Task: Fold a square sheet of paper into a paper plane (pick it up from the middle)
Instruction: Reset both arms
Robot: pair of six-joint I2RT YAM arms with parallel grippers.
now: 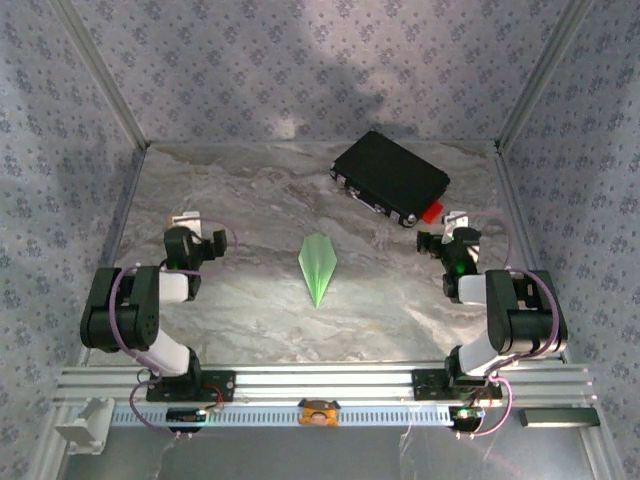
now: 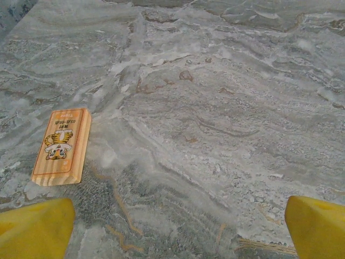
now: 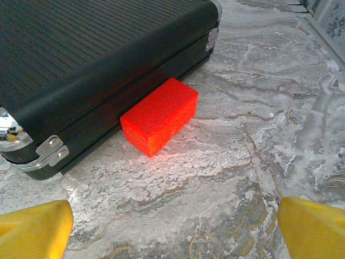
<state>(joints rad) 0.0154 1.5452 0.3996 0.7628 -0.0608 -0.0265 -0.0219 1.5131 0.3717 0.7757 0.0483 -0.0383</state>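
The square sheet of paper lies folded into a slim pale green paper plane in the middle of the table, its point towards the near edge. Nothing touches it. My left gripper rests well to its left, open, with bare marble between its yellow fingertips. My right gripper rests far to the plane's right, also open, its yellow fingertips wide apart over bare marble and holding nothing.
A black rectangular case lies at the back right, with a small red block against its near side just ahead of my right gripper. A small wooden block with a tiger print lies ahead-left of my left gripper.
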